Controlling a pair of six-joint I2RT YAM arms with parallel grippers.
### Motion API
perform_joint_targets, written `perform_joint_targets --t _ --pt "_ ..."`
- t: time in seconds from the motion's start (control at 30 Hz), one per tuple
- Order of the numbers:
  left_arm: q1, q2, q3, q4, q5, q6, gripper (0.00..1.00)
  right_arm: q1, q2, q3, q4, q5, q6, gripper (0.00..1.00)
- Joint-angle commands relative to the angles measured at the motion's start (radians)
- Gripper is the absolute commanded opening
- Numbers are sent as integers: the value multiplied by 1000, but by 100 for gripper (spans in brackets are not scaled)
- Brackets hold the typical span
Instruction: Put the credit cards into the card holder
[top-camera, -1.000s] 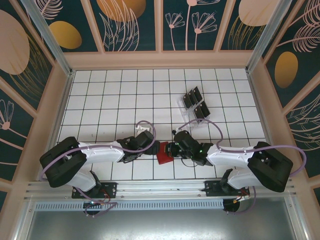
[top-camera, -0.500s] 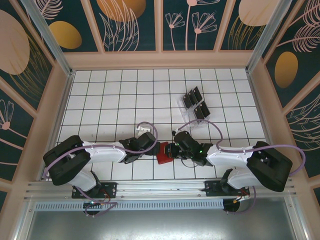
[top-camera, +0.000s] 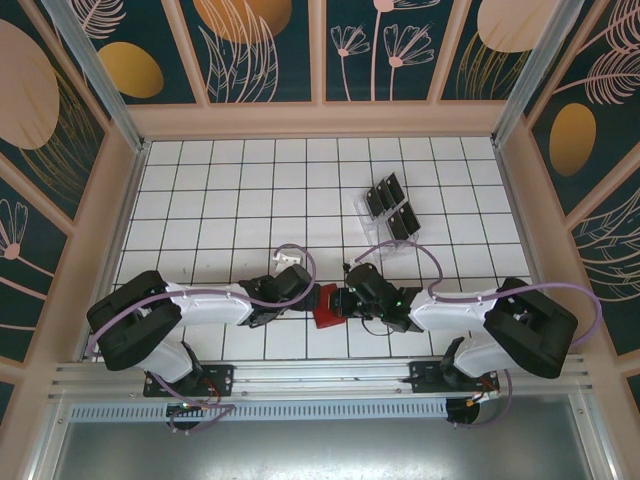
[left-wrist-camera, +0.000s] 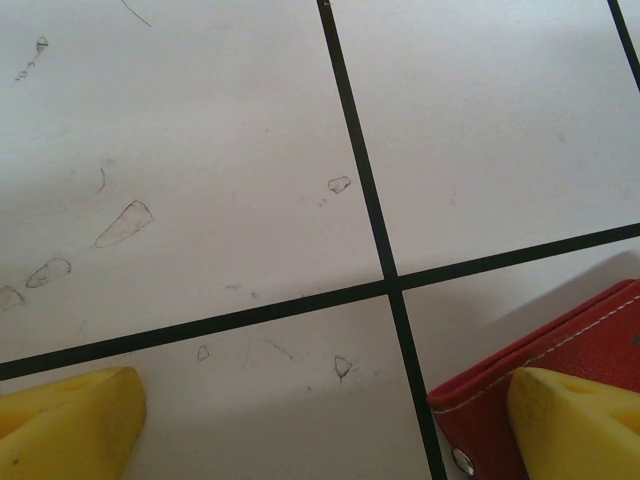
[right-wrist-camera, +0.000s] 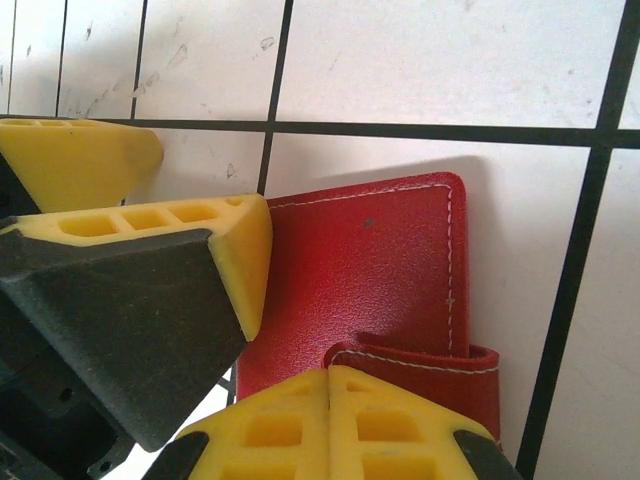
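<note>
Looks down on a white gridded table (top-camera: 200, 200). Finds the left arm (top-camera: 200, 303) and right arm (top-camera: 460, 308) stretched inward along the near edge, meeting at the middle. Places a clear slotted tray (top-camera: 405, 240) well beyond them, right of centre, with black credit cards (top-camera: 385, 195) held in its slots. Locates the card holder (top-camera: 327, 312), red and folded flat, on the table between the two wrists. Catches the left gripper (left-wrist-camera: 320, 430) spread wide, one yellow fingertip (left-wrist-camera: 575, 425) over the holder's corner, the other over bare table. Shows the right gripper (right-wrist-camera: 328, 420) with pads pressed together at the red tab clasp (right-wrist-camera: 420, 365); cannot tell whether the tab is pinched.
</note>
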Motion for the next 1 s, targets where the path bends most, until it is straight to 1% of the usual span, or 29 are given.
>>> perform_joint_targets --t 0.0,0.53,0.77,0.97 --pt "3 43 -12 9 44 -15 93 4 12 -10 15 -1 7 0" --pt "3 39 -10 6 43 -15 93 7 30 -95 2 7 57 0" --pt "1 39 -6 5 46 -13 93 2 66 -72 -36 10 68 0" --pt "1 39 -7 5 49 -11 93 -21 94 -33 -98 -6 75 0"
